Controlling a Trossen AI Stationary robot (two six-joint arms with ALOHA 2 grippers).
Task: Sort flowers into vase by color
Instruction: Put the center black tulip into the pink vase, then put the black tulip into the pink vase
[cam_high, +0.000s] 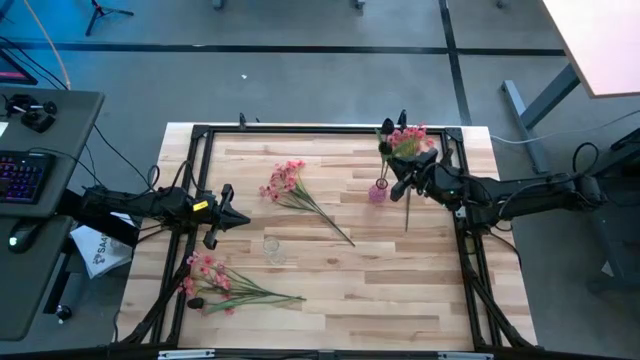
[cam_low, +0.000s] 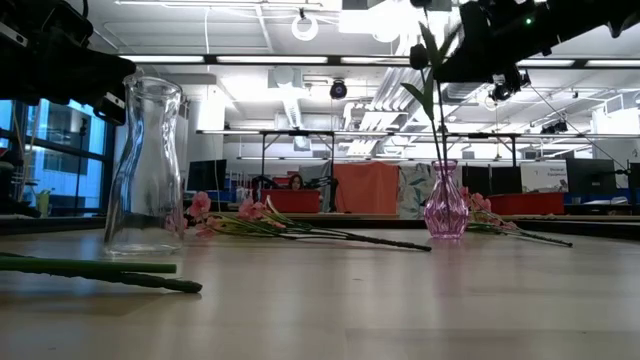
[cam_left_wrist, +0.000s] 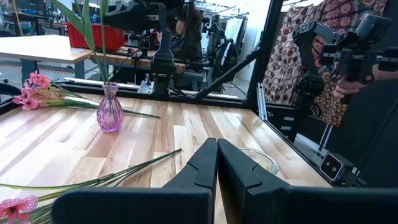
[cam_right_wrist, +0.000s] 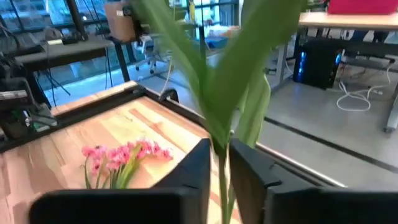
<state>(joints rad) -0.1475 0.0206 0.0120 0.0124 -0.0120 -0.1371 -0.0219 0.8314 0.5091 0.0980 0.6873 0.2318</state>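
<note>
A small pink glass vase (cam_high: 377, 192) (cam_low: 446, 205) (cam_left_wrist: 109, 111) stands on the table's far right part. A green tulip stem with long leaves (cam_low: 436, 100) stands upright in it, its lower end inside the neck. My right gripper (cam_high: 402, 178) (cam_right_wrist: 221, 163) is above the vase, opening around that stem. Pink flower bunches lie flat at the middle (cam_high: 287, 184), near left (cam_high: 213, 283) and far right (cam_high: 406, 140). My left gripper (cam_high: 222, 215) (cam_left_wrist: 216, 163) waits shut at the left side, touching nothing. My right gripper is letting go of the tulip's green stem (cam_right_wrist: 221, 171) between its two fingers, just below where the leaves (cam_right_wrist: 233, 81) spread. The fingers (cam_right_wrist: 202, 165) lie across the stem, coming level from the table's right. The stem stands upright with its lower end in the pink vase's neck (cam_low: 445, 165).
A clear glass carafe (cam_high: 272, 250) (cam_low: 145, 165) stands upright near the table's middle, close to my left gripper. A black frame (cam_high: 300, 130) borders the table. Bare wood (cam_high: 400, 290) lies at the near right. A person's hand (cam_left_wrist: 354, 84) shows beyond the table.
</note>
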